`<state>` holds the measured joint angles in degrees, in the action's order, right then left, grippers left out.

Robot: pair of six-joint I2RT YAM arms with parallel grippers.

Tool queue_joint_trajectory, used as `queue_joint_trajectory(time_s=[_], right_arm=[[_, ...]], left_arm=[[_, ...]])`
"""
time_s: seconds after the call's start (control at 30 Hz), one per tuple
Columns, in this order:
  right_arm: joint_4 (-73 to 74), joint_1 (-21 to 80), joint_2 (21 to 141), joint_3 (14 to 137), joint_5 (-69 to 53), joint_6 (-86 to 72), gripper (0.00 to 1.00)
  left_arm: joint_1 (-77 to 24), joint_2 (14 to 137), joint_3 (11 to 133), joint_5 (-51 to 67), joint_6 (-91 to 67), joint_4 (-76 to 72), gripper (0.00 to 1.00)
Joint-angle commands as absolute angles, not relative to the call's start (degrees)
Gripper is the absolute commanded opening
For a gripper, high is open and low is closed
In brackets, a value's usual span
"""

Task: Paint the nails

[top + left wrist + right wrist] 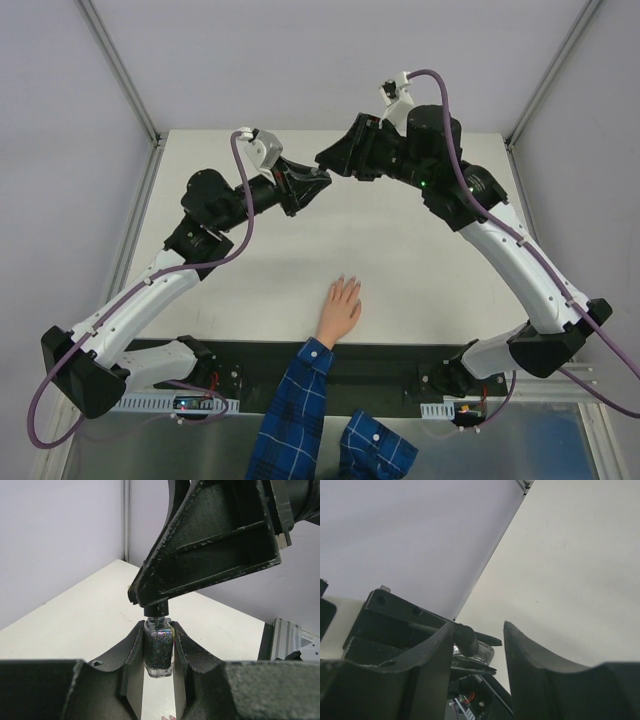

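Note:
A light-skinned hand (pixel 338 312) with a blue plaid sleeve lies flat on the table near the front edge. Its tiny pale nails (pixel 346 285) point away from me; two fingertips peek in at the bottom of the left wrist view (pixel 170 717). My left gripper (pixel 318 183) (pixel 158 628) is shut on a small dark glitter bottle (pixel 159 649), held upright above the table. My right gripper (pixel 324 159) (pixel 478 636) hangs over it, jaws open around the bottle's black cap (pixel 468 639) (pixel 155 611). The cap rests against one finger, with a gap to the other.
The white table (pixel 400 260) is framed by metal rails (pixel 135 230) and grey walls. Both arms reach to the table's far middle, well beyond the hand. The arm bases and cables sit at the near edge.

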<state>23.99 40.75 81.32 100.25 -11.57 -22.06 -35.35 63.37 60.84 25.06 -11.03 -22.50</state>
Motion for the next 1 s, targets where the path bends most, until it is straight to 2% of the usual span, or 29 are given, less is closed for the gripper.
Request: queue_joint_trajectory(time_s=[0.0,0.07,0.13,0.27,0.3,0.33,0.37,0.4,0.43,0.5,0.53,0.63,0.77,0.8,0.83,0.9,0.93,0.97], right_arm=[[23.64,41.48,82.35,103.89,-11.42,-23.55,0.43],[22.68,41.57,82.53,103.28,-12.57,-23.90,0.33],[21.63,41.49,82.18,102.40,-14.14,-24.34,0.28],[17.68,41.49,81.22,100.37,-17.48,-23.12,0.01],[16.45,41.40,80.86,98.80,-18.88,-22.25,0.01],[13.91,40.96,80.25,97.31,-26.29,-20.58,0.01],[1.53,39.30,79.20,94.68,-33.76,-20.39,0.00],[-8.42,38.33,78.84,89.18,-50.11,-21.78,0.00],[-20.88,37.10,78.66,87.12,-54.27,-24.84,0.00],[-22.23,35.51,80.67,87.62,-62.96,-26.18,0.00],[-25.63,34.46,81.73,87.80,-65.37,-30.19,0.00],[-35.03,33.84,85.42,87.54,-68.99,-37.24,0.00],[-38.50,33.40,86.31,87.45,-66.19,-42.01,0.00],[-37.45,33.14,85.79,87.28,-63.92,-41.92,0.04],[-35.27,32.26,85.09,86.14,-62.50,-41.66,0.23],[-32.01,31.82,82.80,84.38,-57.16,-38.60,0.42],[-27.38,32.08,80.53,83.94,-55.65,-36.50,0.55],[-24.20,32.25,79.46,83.94,-53.98,-34.39,0.62]], left_arm=[[-36.30,62.84,63.46,23.73,-8.97,-23.20,0.00],[-36.47,62.75,63.54,23.82,-9.23,-23.03,0.00],[-36.47,62.58,63.37,23.38,-10.28,-23.20,0.00],[-36.47,61.79,62.84,24.16,-13.70,-25.48,0.00],[-36.47,61.79,62.67,24.95,-15.54,-26.18,0.00],[-36.47,61.61,62.58,28.70,-16.77,-28.63,0.00],[-36.21,61.44,62.32,31.18,-18.35,-30.65,0.00],[-35.34,61.44,61.27,34.16,-23.15,-33.28,0.00],[-34.64,61.44,60.48,40.63,-26.42,-41.92,0.00],[-32.97,62.13,57.94,45.94,-38.41,-52.33,0.00],[-32.70,62.66,57.40,49.01,-41.98,-59.95,0.00],[-32.52,64.25,56.25,52.81,-48.42,-64.59,0.00],[-32.43,63.28,56.51,52.12,-42.47,-56.02,0.00],[-32.34,63.19,57.56,51.77,-38.71,-53.20,0.00],[-32.34,62.93,58.09,51.33,-36.58,-50.91,0.00],[-32.34,62.41,59.24,47.22,-28.94,-42.92,0.00],[-32.43,62.05,59.50,45.28,-26.48,-40.98,0.00],[-32.43,61.70,60.20,43.18,-22.02,-38.61,0.00]])
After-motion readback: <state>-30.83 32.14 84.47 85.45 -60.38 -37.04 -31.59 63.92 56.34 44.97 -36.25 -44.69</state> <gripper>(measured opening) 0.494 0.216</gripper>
